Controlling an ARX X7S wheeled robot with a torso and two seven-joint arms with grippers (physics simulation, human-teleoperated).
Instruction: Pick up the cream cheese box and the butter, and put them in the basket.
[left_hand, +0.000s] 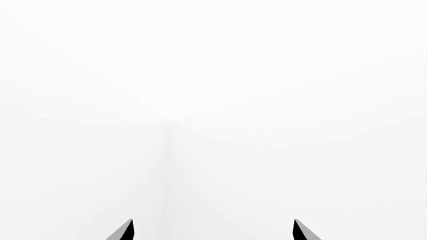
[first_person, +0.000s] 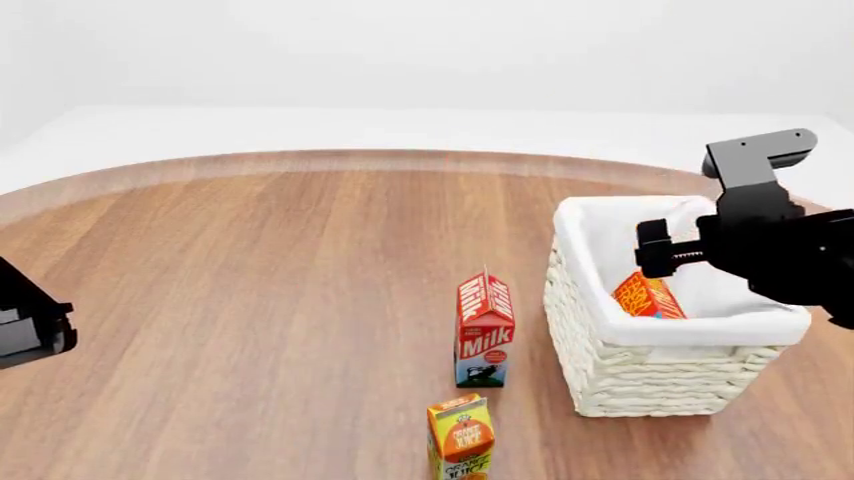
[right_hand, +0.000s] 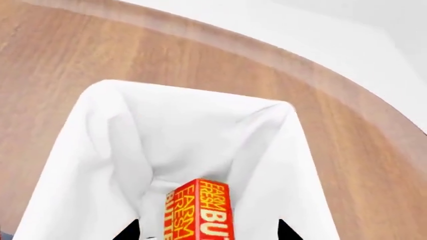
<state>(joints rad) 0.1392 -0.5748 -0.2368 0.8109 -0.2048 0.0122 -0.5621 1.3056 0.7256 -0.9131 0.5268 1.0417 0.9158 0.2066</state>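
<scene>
At the head view's left edge the black left gripper (left_hand: 213, 231) hangs over the round wooden table (first_person: 240, 290), and its wrist view shows its two dark fingertips (left_hand: 123, 231) set wide apart with nothing between them. Near the middle stand a red milk carton (first_person: 485, 330) and, nearer the camera, a small orange juice carton (first_person: 461, 437). At the right, the black right gripper (right_hand: 208, 231) hovers over the off-white woven basket with white cloth lining (first_person: 627, 375), its fingertips parted on either side of the red-orange butter box with yellow lettering (right_hand: 200, 210), which leans inside the basket; whether they touch it I cannot tell.
</scene>
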